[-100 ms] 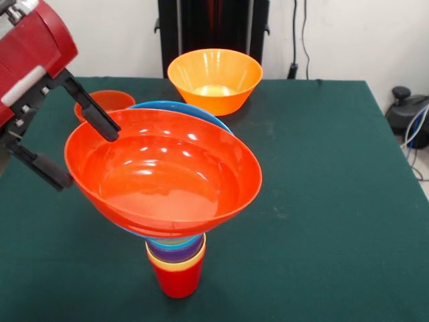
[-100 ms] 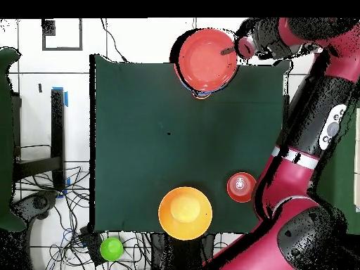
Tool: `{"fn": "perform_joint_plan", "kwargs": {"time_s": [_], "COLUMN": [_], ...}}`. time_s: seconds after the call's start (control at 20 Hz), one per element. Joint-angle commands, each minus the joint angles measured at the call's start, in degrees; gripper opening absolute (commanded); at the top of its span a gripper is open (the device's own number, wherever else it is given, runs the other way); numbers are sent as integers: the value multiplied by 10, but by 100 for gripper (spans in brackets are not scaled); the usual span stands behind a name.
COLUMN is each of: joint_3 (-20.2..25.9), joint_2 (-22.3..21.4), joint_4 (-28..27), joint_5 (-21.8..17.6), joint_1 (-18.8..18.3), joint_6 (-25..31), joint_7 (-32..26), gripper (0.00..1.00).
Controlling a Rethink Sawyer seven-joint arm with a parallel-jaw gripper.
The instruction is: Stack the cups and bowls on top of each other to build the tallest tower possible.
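- The tower's [image 1: 175,258] middle cups are mostly hidden under the wide orange bowl [image 1: 164,171], which is tilted on top.
- The gripper [image 1: 84,147] is spread, straddling the bowl's rim.
- The tower is stood upright at the table's [image 1: 322,201] edge.

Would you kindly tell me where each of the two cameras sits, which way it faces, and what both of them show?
Front view: sits across the table, facing the tower; only the gripper, open at the wide orange bowl's rim, shows at upper left.
Overhead view: sits above, looking straight down; the whole red arm runs up the right side.
Shared: the tower, the gripper, the large yellow-orange bowl and the small orange bowl.
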Motion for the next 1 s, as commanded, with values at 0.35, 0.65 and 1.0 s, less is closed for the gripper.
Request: {"fn": "perform_joint_plan", "kwargs": {"time_s": [0.35, 0.65, 1.0], "joint_3": [-143, -167, -181], "joint_2": [-18, -22, -25], "joint_4": [28, 23, 25], "joint_5": [39, 64, 75], "joint_1": [25, 33, 36], "joint_6": [-43, -56, -58], "joint_7": [112, 109, 94], "gripper": [100, 0, 0]}}
